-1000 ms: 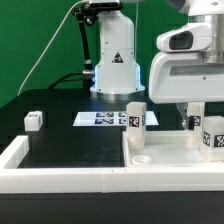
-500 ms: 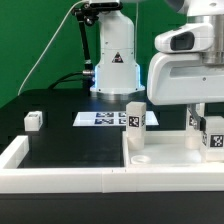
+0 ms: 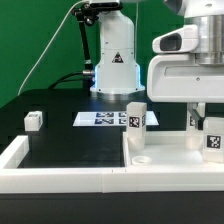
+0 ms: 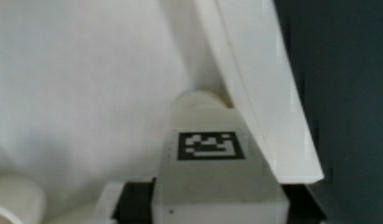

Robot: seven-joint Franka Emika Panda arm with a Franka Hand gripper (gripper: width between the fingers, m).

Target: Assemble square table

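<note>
Since the earlier frame, the gripper (image 4: 213,198) has been closed on a tagged leg (image 3: 213,141) at three o'clock. The square top (image 3: 175,155) is seated at five o'clock on the black table (image 3: 70,145). A green backdrop (image 3: 30,40) is noted.

No words or numbers can be read, only black-and-white code tags (image 3: 103,119): several on the marker board (image 3: 82,119), one on a leg (image 3: 136,117), one on another leg (image 3: 213,140) at the exterior view's right, also seen in the wrist view (image 4: 209,146).
</note>
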